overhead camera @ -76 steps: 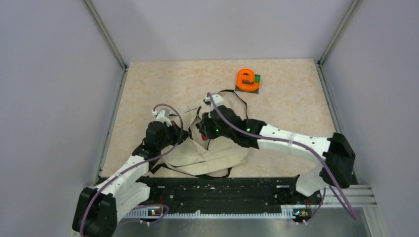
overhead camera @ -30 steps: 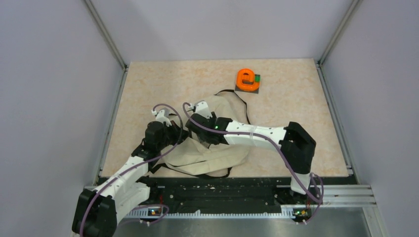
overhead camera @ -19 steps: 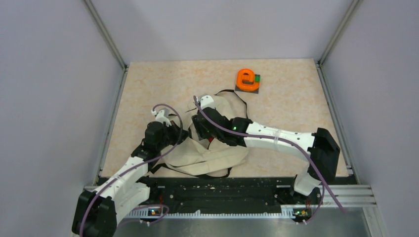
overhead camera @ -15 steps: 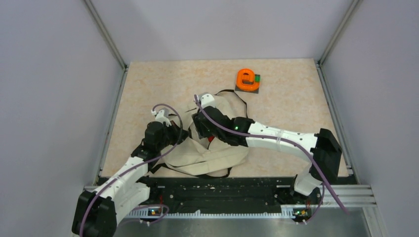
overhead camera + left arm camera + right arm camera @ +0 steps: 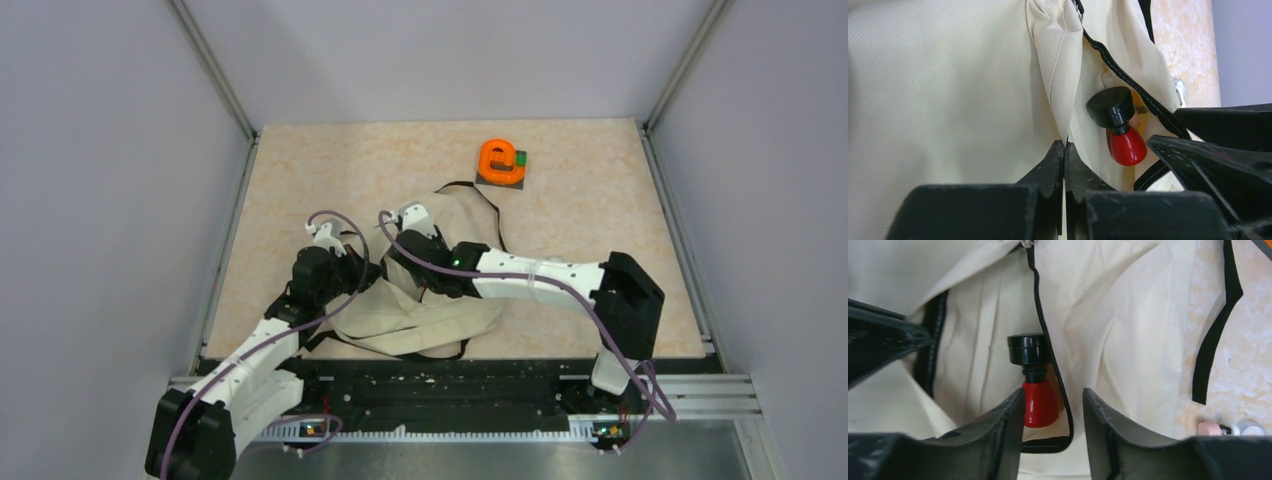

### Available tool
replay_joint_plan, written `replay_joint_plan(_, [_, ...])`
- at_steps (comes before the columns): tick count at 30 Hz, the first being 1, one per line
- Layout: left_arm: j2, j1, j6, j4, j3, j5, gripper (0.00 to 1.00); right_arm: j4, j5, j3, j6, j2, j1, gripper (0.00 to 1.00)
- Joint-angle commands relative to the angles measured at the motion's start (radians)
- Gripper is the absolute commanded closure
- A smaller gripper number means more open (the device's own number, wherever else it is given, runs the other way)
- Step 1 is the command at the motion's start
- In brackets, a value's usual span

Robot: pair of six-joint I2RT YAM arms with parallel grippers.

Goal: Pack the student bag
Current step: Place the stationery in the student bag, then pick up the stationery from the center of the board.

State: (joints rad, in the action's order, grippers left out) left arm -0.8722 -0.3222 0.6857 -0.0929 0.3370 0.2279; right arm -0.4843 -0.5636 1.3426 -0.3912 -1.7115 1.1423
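- One student bag lies crumpled by the near edge of the tabletop, centre-left, with bare room at far left and right.
- Left fingers are pressed together, pinching a fold of the bag.
- Right fingers stand half apart, gripping nothing, over one red bottle at the bag's zipper opening.
- One orange loop-shaped item sits at the far side, right next to the bag.

Cream student bag (black zippers), red bottle with black cap.

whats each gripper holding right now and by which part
The left gripper pinches a fabric fold of the student bag beside its opening; the right gripper is open, holding nothing.
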Motion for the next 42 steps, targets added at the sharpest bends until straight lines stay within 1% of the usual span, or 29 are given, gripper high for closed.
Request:
replay_joint_plan(1, [0.029,0.011,-0.012,-0.036,0.005,-0.034,1.0,-0.059,-0.075,0.06,-0.008,-0.044,-0.01,0.61])
replay_joint_plan(2, [0.031,0.011,-0.011,-0.034,0.005,-0.034,1.0,-0.068,-0.087,0.067,-0.009,-0.049,-0.01,0.67])
replay_joint_plan(3, [0.033,0.011,-0.013,-0.032,0.004,-0.036,1.0,-0.073,-0.094,0.071,-0.006,-0.049,-0.01,0.8])
replay_joint_plan(4, [0.034,0.011,-0.014,-0.031,0.004,-0.037,1.0,-0.071,-0.098,0.072,-0.002,-0.046,-0.01,0.91])
replay_joint_plan(5, [0.034,0.01,-0.014,-0.03,0.003,-0.039,1.0,-0.064,-0.097,0.07,0.001,-0.038,-0.009,0.98])
replay_joint_plan(6, [0.032,0.011,-0.014,-0.03,0.002,-0.04,1.0,-0.053,-0.091,0.065,0.006,-0.028,-0.01,1.0])
replay_joint_plan(15, [0.015,0.011,-0.012,-0.043,0.007,-0.036,1.0,0.128,0.062,-0.027,-0.008,0.084,-0.01,1.0])
replay_joint_plan(20, [0.006,0.011,-0.012,-0.045,0.008,-0.035,1.0,0.19,0.068,-0.078,-0.024,0.134,-0.009,1.0])
replay_joint_plan(24, [0.003,0.011,-0.013,-0.045,0.008,-0.035,1.0,0.18,0.043,-0.084,-0.027,0.152,-0.01,1.0])
replay_joint_plan(25, [0.003,0.011,-0.014,-0.044,0.008,-0.036,1.0,0.172,0.035,-0.081,-0.026,0.156,-0.009,0.96])
replay_joint_plan(26, [0.004,0.011,-0.013,-0.044,0.009,-0.036,1.0,0.16,0.022,-0.077,-0.025,0.163,-0.01,0.88])
replay_joint_plan(29, [0.007,0.011,-0.012,-0.039,0.007,-0.041,1.0,0.124,-0.005,-0.065,-0.015,0.197,-0.02,0.53])
replay_joint_plan(30, [0.006,0.011,-0.01,-0.039,0.007,-0.042,1.0,0.111,-0.011,-0.068,-0.015,0.218,-0.029,0.45])
replay_joint_plan(31, [0.005,0.011,-0.01,-0.04,0.007,-0.042,1.0,0.098,-0.008,-0.073,-0.017,0.237,-0.043,0.4])
replay_joint_plan(36, [-0.001,0.011,-0.008,-0.042,0.006,-0.041,1.0,0.06,0.045,-0.161,-0.026,0.345,-0.171,0.31])
replay_joint_plan(38, [-0.002,0.011,-0.006,-0.042,0.006,-0.042,1.0,0.048,0.087,-0.225,-0.038,0.389,-0.269,0.28])
replay_joint_plan(40, [-0.003,0.01,-0.007,-0.045,0.005,-0.042,1.0,0.059,0.152,-0.296,-0.04,0.431,-0.369,0.24])
replay_joint_plan(42, [-0.007,0.012,-0.006,-0.048,0.005,-0.042,1.0,0.075,0.212,-0.372,-0.046,0.461,-0.481,0.23])
